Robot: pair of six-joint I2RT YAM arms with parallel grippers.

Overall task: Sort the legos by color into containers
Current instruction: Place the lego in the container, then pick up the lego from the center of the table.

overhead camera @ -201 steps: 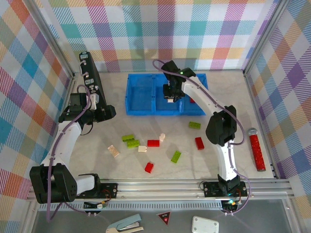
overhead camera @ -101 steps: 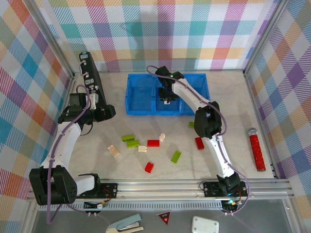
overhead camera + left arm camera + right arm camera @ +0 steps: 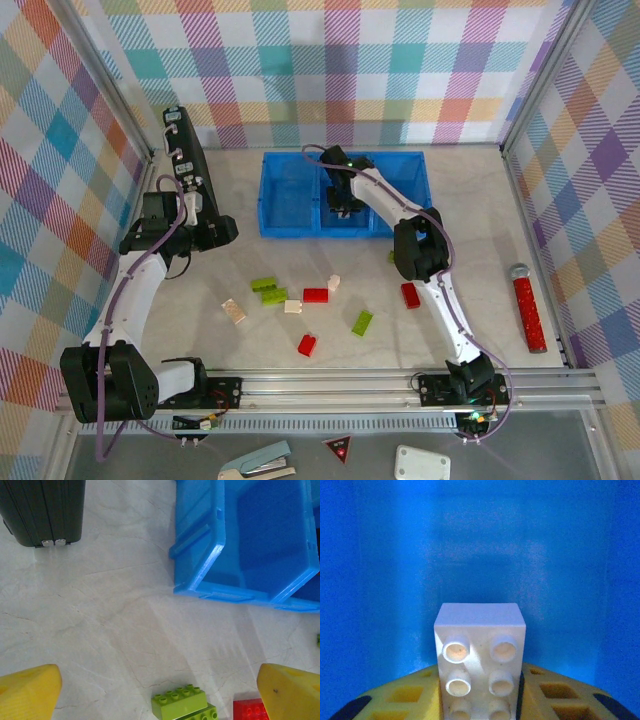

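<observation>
The blue tray (image 3: pixel 290 192) of three compartments lies at the back of the table. My right gripper (image 3: pixel 343 207) reaches into its middle compartment, shut on a cream lego (image 3: pixel 480 650) with blue tray floor (image 3: pixel 480 545) right behind it. Loose on the table lie lime legos (image 3: pixel 264 284) (image 3: pixel 362 322), red legos (image 3: pixel 315 295) (image 3: pixel 410 295) (image 3: pixel 307 345) and cream legos (image 3: pixel 234 311) (image 3: pixel 293 306). My left gripper (image 3: pixel 215 232) hovers open left of the tray. In its wrist view, the left gripper (image 3: pixel 160 695) has a lime lego (image 3: pixel 181 702) between its yellow fingertips (image 3: pixel 30 692), nothing held.
A black upright device (image 3: pixel 185 160) stands at the back left, close to my left arm. A red cylinder (image 3: pixel 527 308) lies by the right wall. The aluminium rail (image 3: pixel 330 385) borders the near edge. My right arm's elbow (image 3: pixel 418 245) hangs over the table right of the loose bricks.
My right arm has folded inward, its elbow swinging left, and its gripper shifted slightly left over the tray's middle compartment with the cream lego. The left arm stayed still.
</observation>
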